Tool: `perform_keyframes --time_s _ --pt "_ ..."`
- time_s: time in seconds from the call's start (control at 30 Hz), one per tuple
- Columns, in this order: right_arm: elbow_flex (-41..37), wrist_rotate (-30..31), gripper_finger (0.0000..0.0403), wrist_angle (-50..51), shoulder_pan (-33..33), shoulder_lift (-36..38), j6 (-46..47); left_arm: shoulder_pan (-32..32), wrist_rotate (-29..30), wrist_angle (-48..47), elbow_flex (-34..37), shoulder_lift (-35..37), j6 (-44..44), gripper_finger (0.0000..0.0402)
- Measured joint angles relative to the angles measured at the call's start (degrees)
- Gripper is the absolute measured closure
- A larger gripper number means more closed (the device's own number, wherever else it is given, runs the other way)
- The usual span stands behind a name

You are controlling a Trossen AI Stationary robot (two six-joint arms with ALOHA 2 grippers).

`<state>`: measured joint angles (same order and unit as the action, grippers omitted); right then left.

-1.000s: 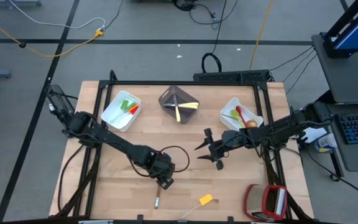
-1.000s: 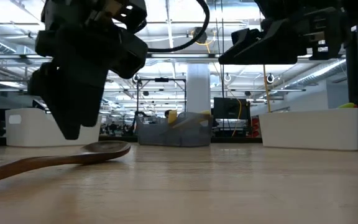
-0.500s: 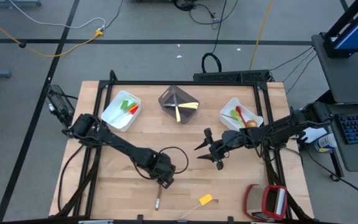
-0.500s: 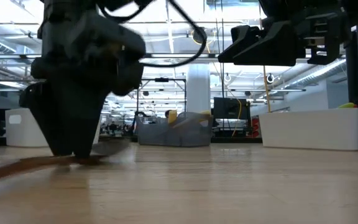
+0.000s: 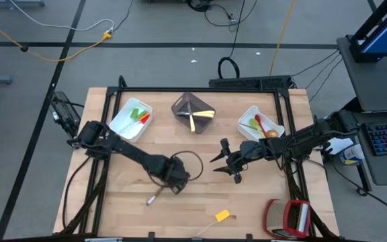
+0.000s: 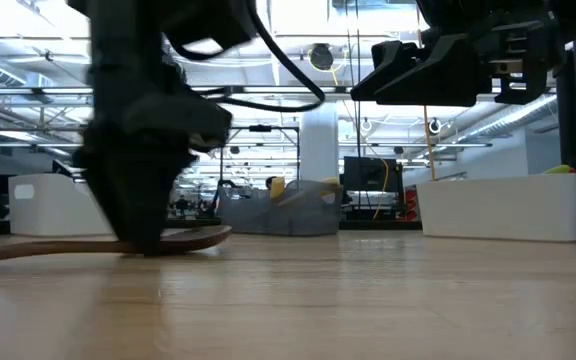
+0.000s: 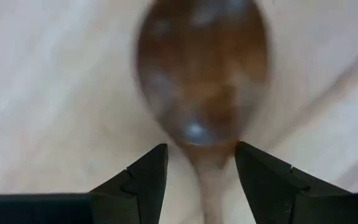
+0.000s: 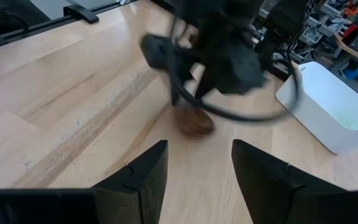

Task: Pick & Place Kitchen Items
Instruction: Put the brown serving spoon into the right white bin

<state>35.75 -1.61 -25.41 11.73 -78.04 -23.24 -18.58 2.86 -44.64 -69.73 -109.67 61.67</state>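
Where you look for the task's thing, take the grey bin (image 5: 193,112) at the table's far middle as your landmark.

Wooden spoon (image 5: 154,197): lying flat on the table (image 5: 247,202), nearer the front edge than the grey bin and a little to its left; in your low view (image 6: 88,245) the bowl rests on the wood and the handle runs off to the side.

Left gripper (image 5: 172,186): down at the spoon's bowl end, fingers part open; in your left wrist view (image 7: 197,180) the two fingers (image 7: 143,180) straddle the spoon's neck (image 7: 207,180) just below the bowl. You cannot tell whether they touch it.

Yellow piece (image 5: 222,216): on the table near the front edge, to the right of the spoon and apart from it.

Right gripper (image 5: 224,161): hovering above the table, in front of the grey bin and a little to its right, fingers parted, nothing between them (image 8: 194,180).

White bins: one left of the grey bin (image 5: 130,121), holding green and red utensils; one right of it (image 5: 260,125), holding red, green and orange ones.

Grey bin contents: pale-handled utensils, crossed.
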Motion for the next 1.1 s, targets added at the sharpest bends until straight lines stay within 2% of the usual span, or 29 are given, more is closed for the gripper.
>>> perform_keyframes --time_s 0.2,0.4,0.7,0.87,0.97,1.1 --pt "-0.01 0.0 0.0232 0.2 0.0 0.0 0.01 4.7 3.25 -0.87 0.0 0.0 -8.38 0.0218" --pt "-0.02 0.0 0.0232 0.56 0.0 0.0 0.71 7.38 -0.01 -0.98 0.0 0.0 -12.48 0.0233" --pt "-0.02 0.0 0.0232 0.94 0.0 0.0 4.54 3.25 -0.81 -3.16 0.09 0.05 -10.53 0.0234" --pt "-0.02 0.0 0.0232 0.9 0.0 0.0 4.76 0.52 1.35 -3.18 0.81 0.19 -8.3 0.0236" --pt "-0.02 0.0 0.0232 0.85 0.0 0.0 4.78 0.14 2.22 -2.61 1.33 0.27 -8.05 0.0256" --pt "-0.02 0.0 0.0232 0.52 0.0 0.0 4.76 1.0 2.65 -1.07 1.68 0.33 -9.15 0.0316"
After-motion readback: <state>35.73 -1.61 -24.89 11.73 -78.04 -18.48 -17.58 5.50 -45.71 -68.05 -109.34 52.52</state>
